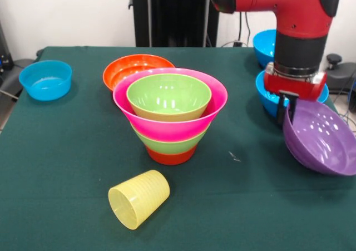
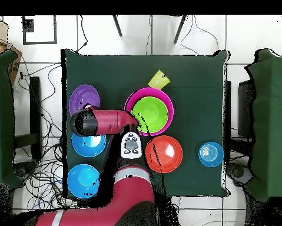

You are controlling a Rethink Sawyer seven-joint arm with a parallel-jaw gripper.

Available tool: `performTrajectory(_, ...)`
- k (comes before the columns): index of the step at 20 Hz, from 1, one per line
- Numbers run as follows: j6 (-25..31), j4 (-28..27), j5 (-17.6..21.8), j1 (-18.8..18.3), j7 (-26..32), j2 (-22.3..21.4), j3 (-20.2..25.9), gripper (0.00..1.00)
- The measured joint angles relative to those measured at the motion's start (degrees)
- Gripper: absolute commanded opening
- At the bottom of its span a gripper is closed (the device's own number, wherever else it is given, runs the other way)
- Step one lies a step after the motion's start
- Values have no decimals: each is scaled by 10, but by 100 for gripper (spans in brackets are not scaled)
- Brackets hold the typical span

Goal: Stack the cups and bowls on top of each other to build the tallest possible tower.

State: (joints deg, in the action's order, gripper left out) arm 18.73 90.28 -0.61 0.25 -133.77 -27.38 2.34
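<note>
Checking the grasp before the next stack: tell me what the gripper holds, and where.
The gripper holds the purple bowl by its rim, at the edge nearest the arm; the bowl hangs tilted, opening toward the camera.

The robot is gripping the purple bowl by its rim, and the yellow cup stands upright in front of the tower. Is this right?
Not entirely. The gripper does hold the purple bowl by its rim, but the yellow cup lies on its side in front of the tower, as the front view shows.

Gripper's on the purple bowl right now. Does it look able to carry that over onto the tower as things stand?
Probably yes. The gripper is clamped on the tilted purple bowl's rim, and only bare green table lies between it and the tower, whose top lime green bowl sits open.
</note>
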Motion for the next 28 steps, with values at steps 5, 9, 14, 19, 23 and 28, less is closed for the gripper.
performTrajectory(5, 16, 26, 12, -7, 0, -23, -6, 0)
performTrajectory(9, 32, 43, 20, -18, 0, -37, -8, 0)
performTrajectory(14, 40, 57, 28, -34, 0, -47, -8, 0)
performTrajectory(19, 40, 71, 35, -46, 0, -59, -8, 0)
performTrajectory(23, 41, 82, 39, -50, 0, -73, -8, 0)
performTrajectory(28, 50, 99, 41, -46, 0, -98, -9, 0)
